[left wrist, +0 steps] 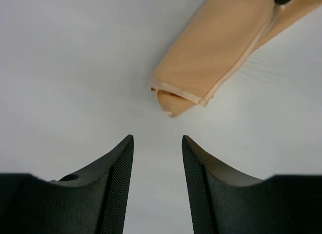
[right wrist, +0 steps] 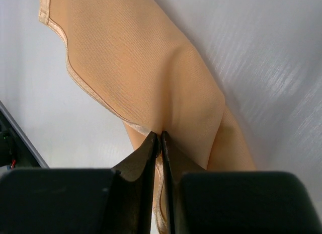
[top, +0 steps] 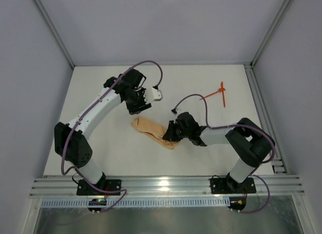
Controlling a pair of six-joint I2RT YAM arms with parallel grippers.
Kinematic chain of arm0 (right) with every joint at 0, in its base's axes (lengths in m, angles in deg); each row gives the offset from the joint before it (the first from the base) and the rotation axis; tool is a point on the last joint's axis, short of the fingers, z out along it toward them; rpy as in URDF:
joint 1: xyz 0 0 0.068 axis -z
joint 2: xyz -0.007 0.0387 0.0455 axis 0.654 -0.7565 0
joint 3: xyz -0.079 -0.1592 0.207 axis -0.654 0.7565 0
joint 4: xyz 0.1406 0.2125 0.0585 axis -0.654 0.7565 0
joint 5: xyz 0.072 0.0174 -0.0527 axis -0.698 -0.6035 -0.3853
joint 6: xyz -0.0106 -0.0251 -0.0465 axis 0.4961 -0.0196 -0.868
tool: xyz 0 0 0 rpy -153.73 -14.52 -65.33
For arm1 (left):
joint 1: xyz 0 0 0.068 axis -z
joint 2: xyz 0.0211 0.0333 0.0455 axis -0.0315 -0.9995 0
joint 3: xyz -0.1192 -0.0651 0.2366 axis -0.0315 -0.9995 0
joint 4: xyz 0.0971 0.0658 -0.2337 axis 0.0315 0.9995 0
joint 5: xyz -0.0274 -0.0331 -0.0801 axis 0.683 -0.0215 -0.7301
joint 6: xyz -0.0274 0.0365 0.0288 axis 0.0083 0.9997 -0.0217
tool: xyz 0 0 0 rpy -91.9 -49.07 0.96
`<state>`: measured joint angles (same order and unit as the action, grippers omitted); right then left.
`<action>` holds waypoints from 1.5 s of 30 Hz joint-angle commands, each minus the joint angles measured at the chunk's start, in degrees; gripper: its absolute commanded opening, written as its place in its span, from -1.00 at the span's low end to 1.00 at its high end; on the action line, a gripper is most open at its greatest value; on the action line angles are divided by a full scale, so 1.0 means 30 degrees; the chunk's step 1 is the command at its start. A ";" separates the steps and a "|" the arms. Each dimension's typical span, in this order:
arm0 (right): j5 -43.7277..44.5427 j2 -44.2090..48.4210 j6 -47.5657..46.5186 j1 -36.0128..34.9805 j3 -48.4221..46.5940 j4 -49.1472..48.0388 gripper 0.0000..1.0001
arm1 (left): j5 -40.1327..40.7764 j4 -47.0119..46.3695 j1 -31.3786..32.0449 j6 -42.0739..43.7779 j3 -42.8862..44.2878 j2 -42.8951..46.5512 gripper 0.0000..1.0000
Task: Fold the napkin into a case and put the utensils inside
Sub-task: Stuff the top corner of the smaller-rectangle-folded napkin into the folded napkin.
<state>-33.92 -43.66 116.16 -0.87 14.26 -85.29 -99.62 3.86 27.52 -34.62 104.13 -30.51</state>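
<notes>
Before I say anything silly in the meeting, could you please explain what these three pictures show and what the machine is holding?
The machine is a pair of robot arms bolted at the near edge of a white table. One picture looks down from above; the other two come from small cameras on each wrist, so each shows its own jaws at the bottom. On the table lies a peach napkin, folded into a narrow strip, and farther off, two thin orange-red utensils, crossed. The right gripper has its jaws shut on the napkin, pinching a fold. The left gripper stands open just short of the napkin's other end, holding nothing.
</notes>
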 commanded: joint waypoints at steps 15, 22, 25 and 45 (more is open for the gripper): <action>0.3784 -0.3719 0.7050 -0.3204 0.0094 -0.3543 -0.77 | 0.1469 -0.2327 -0.1394 -1.3707 -0.1352 -0.1681 -0.03; 0.5720 -0.2224 0.7755 -0.3702 0.0298 -0.2015 -0.75 | 0.2352 -0.7366 -0.1951 -1.4088 -0.4425 -0.2592 -0.10; 0.5838 -0.2339 0.7931 -0.4052 -0.0053 -0.1575 -0.74 | 0.2260 -0.8743 -0.1951 -1.4674 -0.5161 -0.3555 -0.18; 0.5780 0.3137 -0.3080 -0.5287 -0.6266 0.5139 0.04 | 0.4752 -1.3171 -0.1805 -1.2595 -0.7476 -0.4352 -0.61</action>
<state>-16.96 -38.11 116.77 -17.48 -1.50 -72.44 -88.21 -33.89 22.44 -74.33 83.73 -41.37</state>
